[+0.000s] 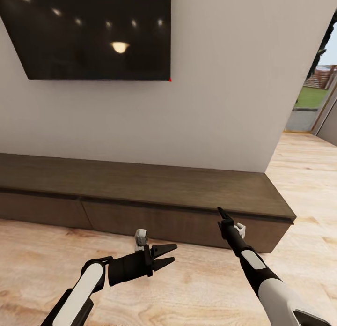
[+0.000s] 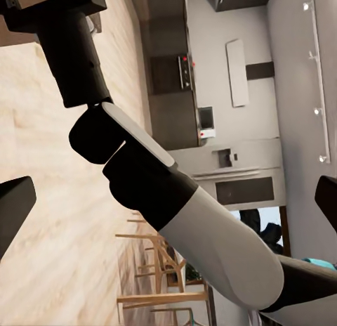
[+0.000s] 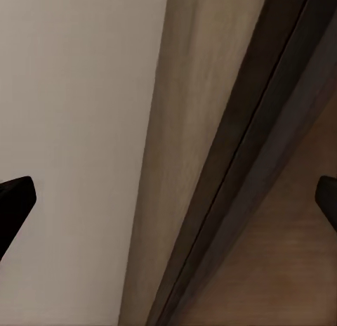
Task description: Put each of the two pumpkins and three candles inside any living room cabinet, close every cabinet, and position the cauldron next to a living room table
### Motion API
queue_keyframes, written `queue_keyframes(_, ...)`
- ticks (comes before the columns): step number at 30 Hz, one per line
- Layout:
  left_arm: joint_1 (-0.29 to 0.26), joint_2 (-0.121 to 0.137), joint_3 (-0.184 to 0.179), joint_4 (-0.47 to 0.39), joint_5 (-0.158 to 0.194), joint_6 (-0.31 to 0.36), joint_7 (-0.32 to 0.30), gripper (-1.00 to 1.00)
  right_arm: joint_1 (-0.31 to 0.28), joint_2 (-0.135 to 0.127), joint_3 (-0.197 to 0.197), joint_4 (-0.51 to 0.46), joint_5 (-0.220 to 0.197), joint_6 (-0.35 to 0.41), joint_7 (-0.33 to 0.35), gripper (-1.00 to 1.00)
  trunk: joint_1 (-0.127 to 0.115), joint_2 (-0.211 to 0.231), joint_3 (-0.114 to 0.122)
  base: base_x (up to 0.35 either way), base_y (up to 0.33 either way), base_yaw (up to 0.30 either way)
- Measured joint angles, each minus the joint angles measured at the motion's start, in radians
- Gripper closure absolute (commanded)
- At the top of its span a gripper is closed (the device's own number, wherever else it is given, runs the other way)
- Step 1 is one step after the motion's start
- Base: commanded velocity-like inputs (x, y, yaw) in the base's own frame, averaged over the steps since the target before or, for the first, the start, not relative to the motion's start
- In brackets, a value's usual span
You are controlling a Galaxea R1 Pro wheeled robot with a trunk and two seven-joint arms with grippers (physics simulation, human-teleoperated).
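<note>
Presently the robot faces the long, low cabinet [image 1: 140, 190] set against the pale wall [image 1: 224, 82], below a black wall TV [image 1: 89, 31] at the far left. All drawer fronts visible in the head view sit flush; none is pulled out. No pumpkin, candle or cauldron can be located in these views.

Left side: the left pincer [image 1: 169, 256] hangs low over the wooden floor [image 1: 196, 288], near the cabinet's base, pointing to the right. Its jaws stand apart and hold nothing. Its wrist camera looks across at the right arm [image 2: 161, 192] and, beyond it, a far kitchen area.

Right side: the right pincer [image 1: 224, 215] is raised to the upper edge of the right-hand drawer front, at the dark seam under the cabinet top. The right wrist view shows both fingertips [image 3: 14, 199] spread wide with that seam running between them; the pincer is open and empty. Whether a tip already touches the wood cannot be determined.

Assessment: the step in hand appears to be opening the right-hand drawer. The fronts have no handles, so the tips should hook into the seam squarely, then draw straight toward the robot, level and slow. Risk: a skewed pull slips off the lip.
</note>
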Motion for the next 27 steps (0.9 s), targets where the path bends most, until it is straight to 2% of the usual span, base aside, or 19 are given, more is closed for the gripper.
queue_keyframes(6,0.000,0.001,0.000,0.000,0.001,0.000,-0.001,-1.00,0.000,0.002,0.000,0.000,0.000,-0.005,0.000,-1.00,0.003,-0.001,-0.023,0.000,0.000,0.000)
queue_keyframes(11,0.000,0.001,0.000,0.000,0.003,0.000,-0.001,-1.00,0.000,0.001,0.000,0.000,0.000,-0.004,-0.001,-1.00,0.003,-0.001,-0.023,0.000,0.000,0.000)
queue_keyframes(23,0.000,0.001,-0.002,0.000,0.002,0.000,-0.001,-1.00,0.000,-0.003,0.000,0.000,0.000,0.001,0.000,-1.00,0.008,-0.004,-0.070,0.000,0.000,0.000)
queue_keyframes(27,0.000,0.001,-0.002,0.000,0.003,0.000,-0.001,-1.00,0.000,-0.002,0.000,0.000,0.000,-0.002,0.000,-1.00,0.008,-0.004,-0.070,0.000,0.000,0.000)
